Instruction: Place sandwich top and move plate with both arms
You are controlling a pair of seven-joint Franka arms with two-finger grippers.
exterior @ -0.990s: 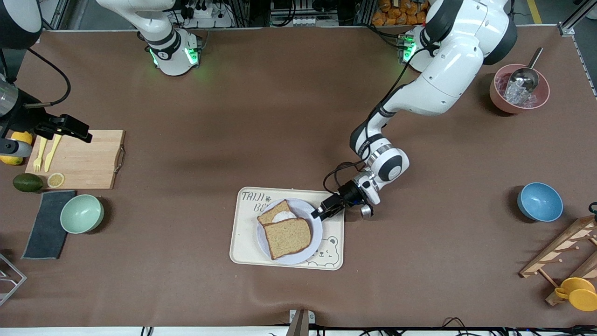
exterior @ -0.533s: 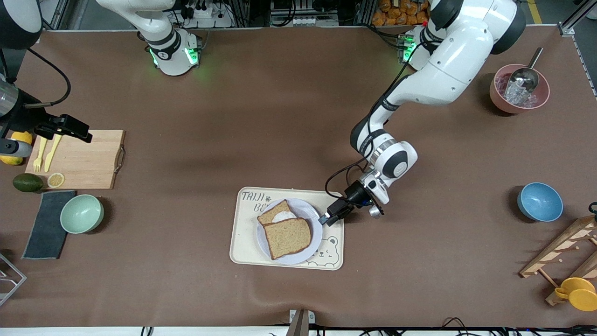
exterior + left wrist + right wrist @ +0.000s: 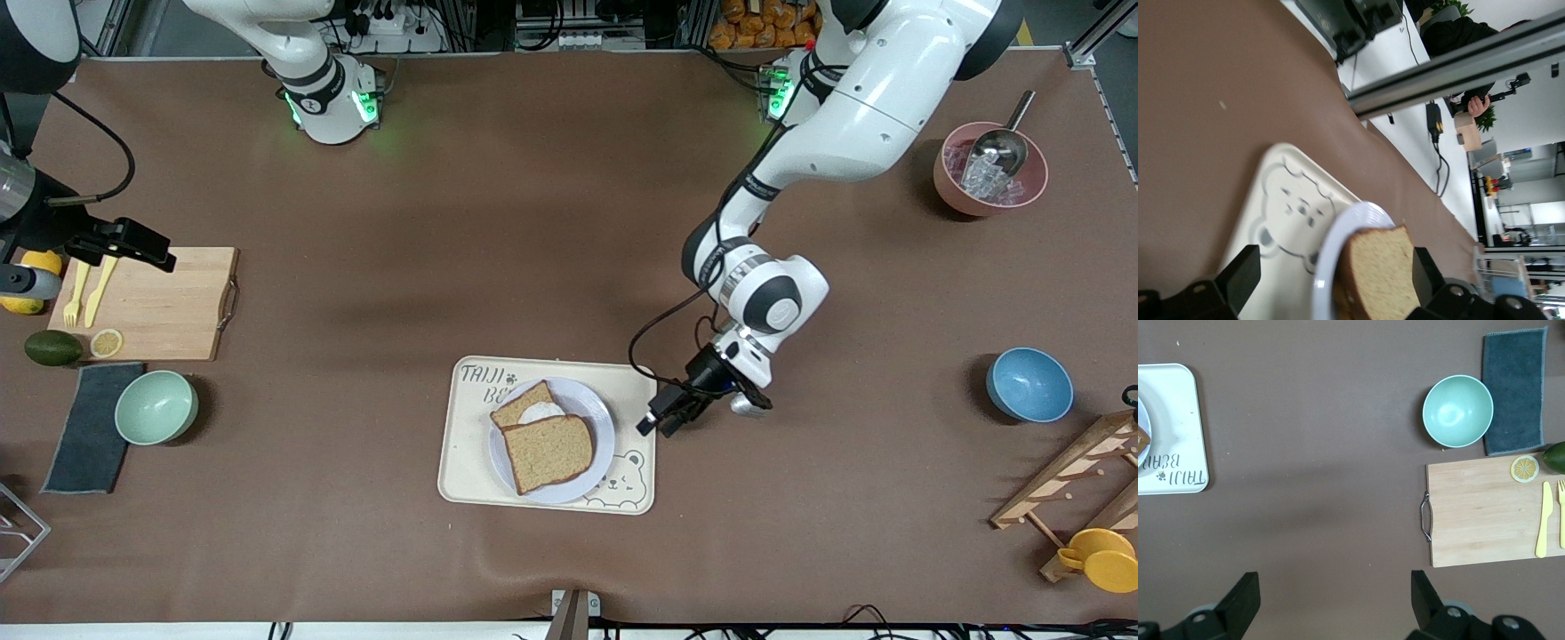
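Observation:
The sandwich top (image 3: 547,453) is a plain brown bread slice lying on the pale plate (image 3: 605,436), partly covering a slice with fried egg (image 3: 533,409). The plate sits on a cream bear tray (image 3: 462,462). My left gripper (image 3: 662,420) is open and low beside the tray's edge toward the left arm's end, holding nothing. In the left wrist view the bread (image 3: 1378,273) and plate rim (image 3: 1328,260) lie ahead between the spread fingers (image 3: 1238,277). My right gripper (image 3: 133,242) waits open, high over the cutting board (image 3: 151,302); its fingers (image 3: 1241,597) frame bare table.
A green bowl (image 3: 156,406), dark cloth (image 3: 89,427) and avocado (image 3: 52,347) sit by the cutting board. Toward the left arm's end are a pink bowl with ice and scoop (image 3: 989,169), a blue bowl (image 3: 1029,384), a wooden rack (image 3: 1067,480) and a yellow cup (image 3: 1102,558).
My left gripper has drawn back from the plate's rim toward the left arm's end, off the tray, still open. Bread, plate and right arm have not moved.

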